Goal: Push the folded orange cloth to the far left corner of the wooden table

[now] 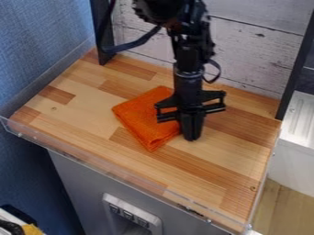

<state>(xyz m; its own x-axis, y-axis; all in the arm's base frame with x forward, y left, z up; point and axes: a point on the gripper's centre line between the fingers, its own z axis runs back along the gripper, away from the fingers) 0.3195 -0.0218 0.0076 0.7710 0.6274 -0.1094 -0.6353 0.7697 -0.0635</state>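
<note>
Folded orange cloth (142,114) could rumple if black robot gripper (192,137), seemingly against its edge, drags sideways; jaws told to close almost fully, can't tell hold.

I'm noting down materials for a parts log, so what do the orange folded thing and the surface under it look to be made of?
The orange folded cloth looks like matte woven or knitted fabric, perhaps microfibre, going by its textured face and soft, rounded folds. The brown striped tabletop looks like smooth wood in joined strips, shown by grain and shifting tones, though a printed laminate is possible.
</note>
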